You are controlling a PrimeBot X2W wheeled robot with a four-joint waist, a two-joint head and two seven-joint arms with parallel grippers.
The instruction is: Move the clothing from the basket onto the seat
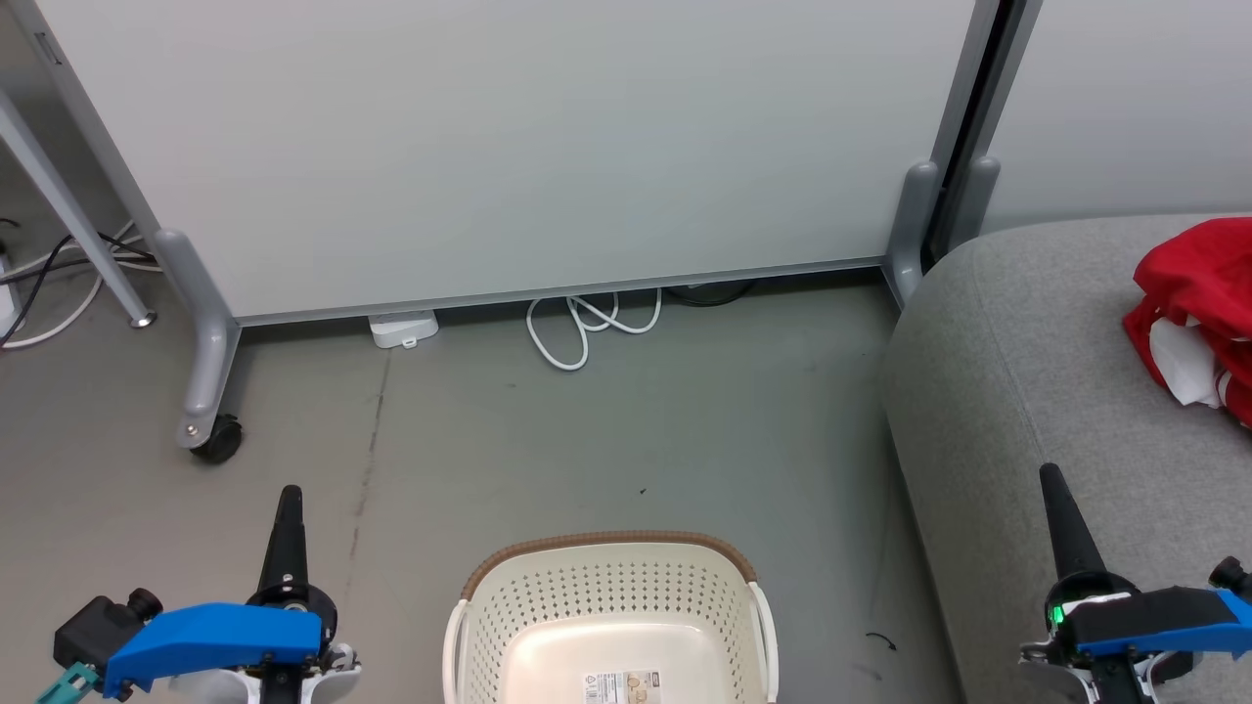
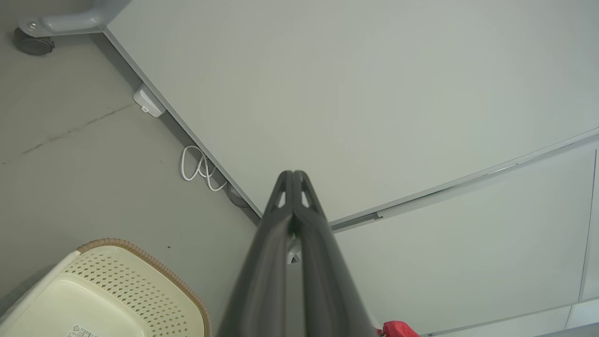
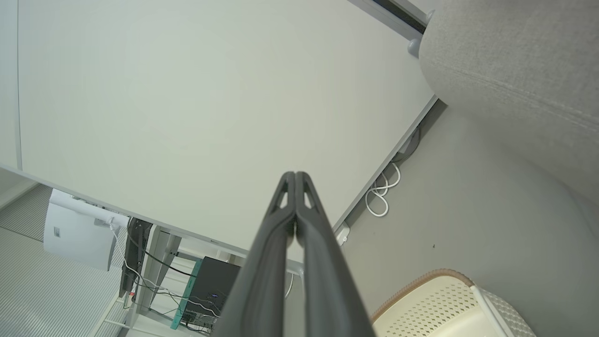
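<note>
Jaws closed, two pairs; one basket, seat and clothing heap.

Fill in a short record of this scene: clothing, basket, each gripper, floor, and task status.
clothing: red and white heap lying on the seat, at the head view's right edge
basket: upright on the floor; bare bottom with a label, no clothing in the part in view
left gripper: fingers shut, empty
right gripper: fingers shut, empty
floor: white cable coiled by the panel
task status: appears not done

Left gripper, right gripper: fingers together.
</note>
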